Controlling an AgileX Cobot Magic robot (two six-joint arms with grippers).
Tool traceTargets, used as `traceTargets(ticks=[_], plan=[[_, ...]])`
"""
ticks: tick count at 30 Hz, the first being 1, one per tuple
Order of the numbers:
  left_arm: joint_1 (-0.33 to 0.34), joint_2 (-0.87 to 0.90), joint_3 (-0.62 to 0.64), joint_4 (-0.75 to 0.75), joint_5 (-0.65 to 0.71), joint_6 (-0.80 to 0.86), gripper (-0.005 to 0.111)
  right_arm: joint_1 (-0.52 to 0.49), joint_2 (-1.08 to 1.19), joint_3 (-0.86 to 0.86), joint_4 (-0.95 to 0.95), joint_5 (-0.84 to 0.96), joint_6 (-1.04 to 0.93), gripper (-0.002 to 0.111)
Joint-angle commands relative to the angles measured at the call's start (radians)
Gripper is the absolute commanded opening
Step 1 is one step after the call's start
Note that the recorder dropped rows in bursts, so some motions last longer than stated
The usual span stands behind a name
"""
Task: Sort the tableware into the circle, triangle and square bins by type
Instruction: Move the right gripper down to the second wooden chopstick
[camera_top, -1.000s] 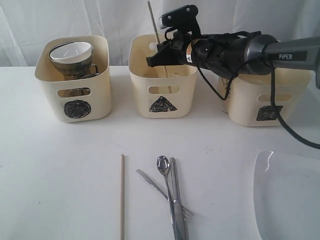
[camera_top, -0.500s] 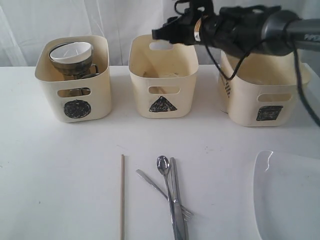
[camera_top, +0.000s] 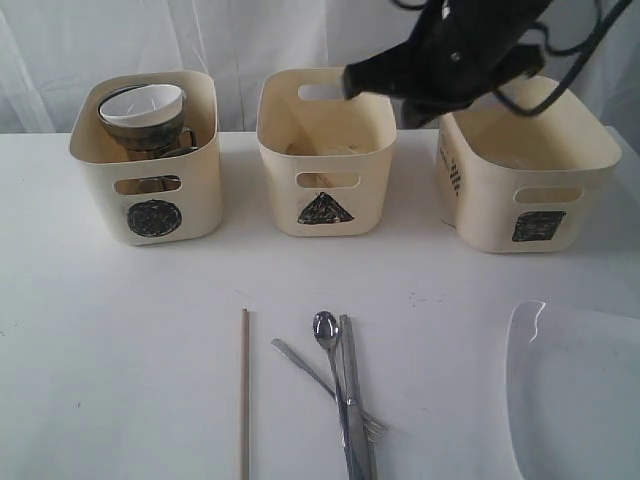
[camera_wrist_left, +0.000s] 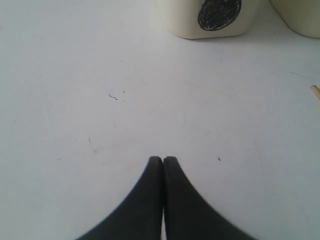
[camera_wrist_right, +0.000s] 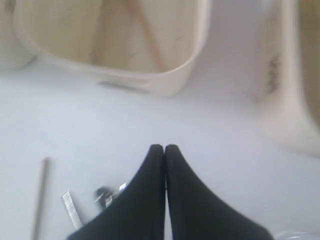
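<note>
Between picks: right fingers (camera_wrist_right: 164, 147) pressed together, empty, by the cream plastic triangle bin (camera_top: 325, 150); left fingers (camera_wrist_left: 163, 159) likewise. Next, probably: spread, descend to the thin wooden chopstick (camera_top: 244, 390) on the white table (camera_top: 120, 350) below

This looks like a robotics lab test bench, not a lived-in kitchen. A bare white surface (camera_top: 120, 350) runs back to draped white cloth (camera_top: 240, 40) at 12 o'clock. Three cream bins stand in a row with hand-scribbled black marks: the circle tub (camera_top: 100, 200), the triangle tub (camera_top: 280, 190) and the square tub (camera_top: 480, 215). A black robot arm (camera_top: 450, 55) hangs at 1 o'clock.
</note>
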Motion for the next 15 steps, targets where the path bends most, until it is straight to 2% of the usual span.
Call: traceTargets(ticks=[1,6,8,13,15], plan=[[-0.006,-0.004,0.003,-0.004,0.000,-0.003,0.000,0.128,-0.007,0.078,0.189,-0.050,-0.118,0.000],[-0.006,-0.004,0.003,-0.004,0.000,-0.003,0.000,0.331,0.007,0.235,0.070,-0.151,0.080,0.000],[-0.006,-0.004,0.003,-0.004,0.000,-0.003,0.000,0.379,0.021,0.288,0.034,-0.204,0.150,0.000],[-0.006,-0.004,0.003,-0.004,0.000,-0.003,0.000,0.446,0.089,0.315,0.040,-0.230,0.151,0.000],[-0.006,-0.004,0.003,-0.004,0.000,-0.003,0.000,0.465,0.115,0.315,0.043,-0.205,0.125,0.005]])
